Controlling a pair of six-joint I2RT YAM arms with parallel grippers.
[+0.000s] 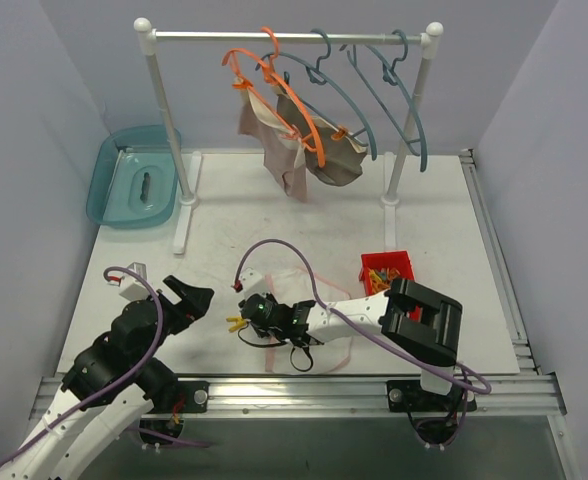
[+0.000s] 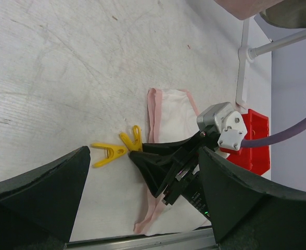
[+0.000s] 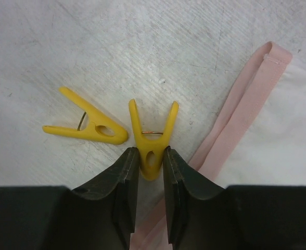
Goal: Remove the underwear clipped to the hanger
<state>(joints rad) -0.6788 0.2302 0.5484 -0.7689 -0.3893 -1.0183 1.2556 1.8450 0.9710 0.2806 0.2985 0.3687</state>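
Between the right fingers point(image 3: 123, 187), pinched at its near end, a yellow clip point(image 3: 152, 146) points straight ahead on the tabletop point(image 3: 142, 41); white underwear point(image 3: 288, 130) lies just right, clipped underwear point(image 1: 294, 150) hangs well beyond, and the left fingers point(image 2: 43, 192) stand wide open, empty.

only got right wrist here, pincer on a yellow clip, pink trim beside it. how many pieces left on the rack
Observer: Two, a dusty pink piece and a taupe piece, both hanging below the rack rail.
Operator: is the white one by my clip fully off
Observer: Yes, the white underwear lies flat on the table, well clear of the rack, with your yellow clip at its edge.
Operator: where's the left arm
Observer: At the front left of the table, its left pincer open and empty.
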